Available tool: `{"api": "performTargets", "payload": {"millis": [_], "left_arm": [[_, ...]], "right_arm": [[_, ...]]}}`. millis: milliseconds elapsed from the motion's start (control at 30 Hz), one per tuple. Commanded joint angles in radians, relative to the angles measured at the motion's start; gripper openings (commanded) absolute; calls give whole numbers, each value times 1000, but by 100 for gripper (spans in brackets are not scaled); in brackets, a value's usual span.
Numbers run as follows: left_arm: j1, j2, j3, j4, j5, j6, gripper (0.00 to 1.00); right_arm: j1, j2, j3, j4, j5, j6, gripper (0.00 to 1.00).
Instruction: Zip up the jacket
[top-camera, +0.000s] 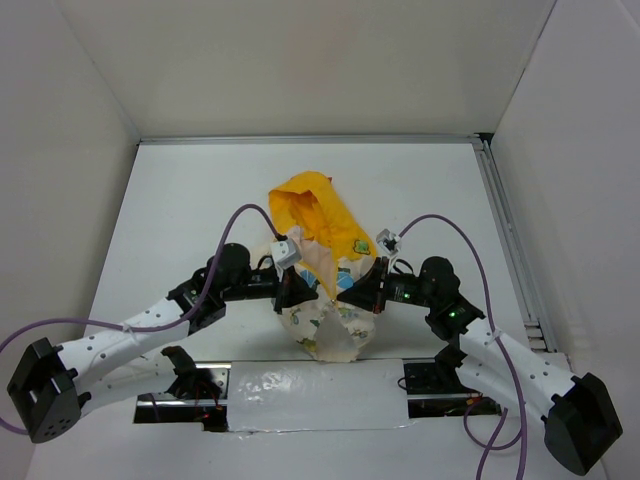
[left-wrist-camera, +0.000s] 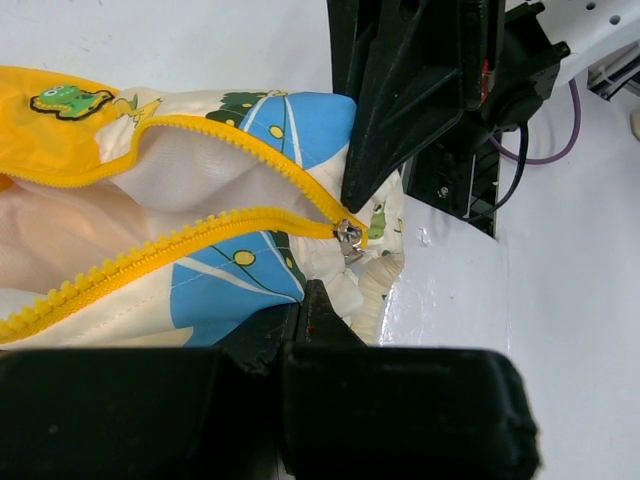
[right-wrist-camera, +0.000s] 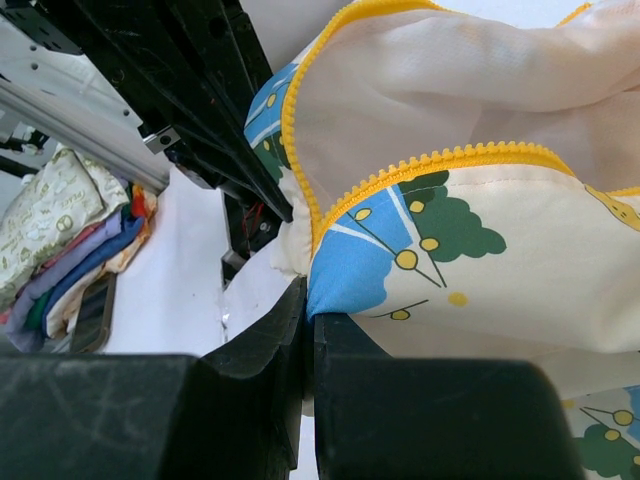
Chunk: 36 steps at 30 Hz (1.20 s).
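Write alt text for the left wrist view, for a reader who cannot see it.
A child's printed jacket lies unzipped on a white table, its two yellow zipper rows meeting at a metal slider near the lower edge. The left hand pinches the fabric just below the slider, and the right hand grips it just above.

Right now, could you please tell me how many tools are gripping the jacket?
2. The left tool pinches the jacket to the left of its open zipper; the right tool pinches the opposite side.

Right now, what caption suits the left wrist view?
Cream cartoon-printed jacket, yellow zipper open, silver slider at its lower end.
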<state>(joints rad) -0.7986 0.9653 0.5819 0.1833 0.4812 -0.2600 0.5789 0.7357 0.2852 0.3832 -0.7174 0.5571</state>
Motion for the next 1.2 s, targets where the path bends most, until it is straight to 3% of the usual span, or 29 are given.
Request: {"api": "performTargets", "payload": {"millis": [0,167,833,1167], "left_arm": [[1,-3,7,76,63,31,0],[1,-20,-2,73,31,31,0],[1,-46,-28,119,117,48,0],[1,-36,-19,93,25,44,0]], "right_arm": [[-4,-12,31,71,16,12,0],[-2,-24,34,62,4,18,0],[-1,-13,23,83,-71,4,0],[-2,-58,5,57,-71,-6,0]]}}
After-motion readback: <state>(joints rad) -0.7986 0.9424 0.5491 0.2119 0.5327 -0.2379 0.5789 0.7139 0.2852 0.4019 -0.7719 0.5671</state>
